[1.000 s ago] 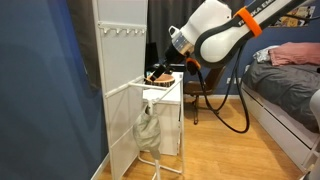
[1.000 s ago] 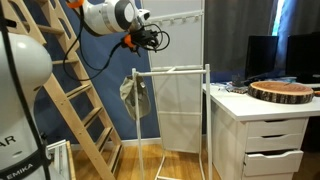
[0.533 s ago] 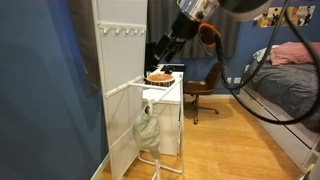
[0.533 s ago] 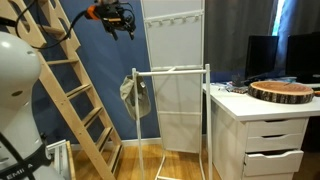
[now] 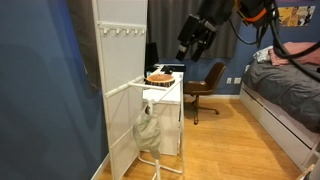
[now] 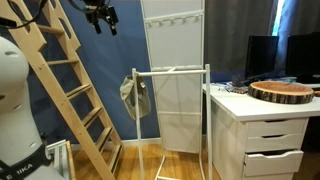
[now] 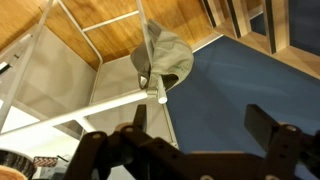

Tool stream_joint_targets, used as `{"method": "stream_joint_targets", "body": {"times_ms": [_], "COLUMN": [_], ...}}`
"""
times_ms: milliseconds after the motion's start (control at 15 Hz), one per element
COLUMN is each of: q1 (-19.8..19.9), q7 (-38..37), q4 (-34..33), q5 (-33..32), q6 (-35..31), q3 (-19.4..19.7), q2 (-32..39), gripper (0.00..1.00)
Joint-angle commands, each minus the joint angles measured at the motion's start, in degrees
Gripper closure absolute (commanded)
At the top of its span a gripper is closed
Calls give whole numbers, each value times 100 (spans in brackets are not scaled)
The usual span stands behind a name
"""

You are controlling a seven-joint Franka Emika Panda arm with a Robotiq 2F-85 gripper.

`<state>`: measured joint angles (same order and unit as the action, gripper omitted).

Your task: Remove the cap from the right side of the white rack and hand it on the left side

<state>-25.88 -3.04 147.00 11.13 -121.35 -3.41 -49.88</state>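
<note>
Cap (image 7: 165, 58) of pale fabric hangs limp from one end of the white rack's (image 6: 170, 70) top bar, in front of the tall white panel (image 6: 175, 35). My fingers (image 7: 278, 140) are spread wide, holding nothing, high above the cap and well apart from it.

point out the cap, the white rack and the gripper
cap (image 6: 130, 95): in an exterior view, on its hanging fabric body
white rack (image 6: 175, 70): in an exterior view, on its top bar
gripper (image 7: 185, 135): wrist view, midway between its spread fingertips
</note>
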Motion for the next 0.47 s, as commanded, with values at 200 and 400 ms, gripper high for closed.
{"method": "stream_joint_targets", "body": {"times_ms": [200, 400], "q1": [372, 369], "q7": [258, 270], "q4": [12, 90], "q5": [786, 864], "q6": [658, 679], "q3": [-154, -144], "q2": [-266, -325], "gripper": [0, 0]}}
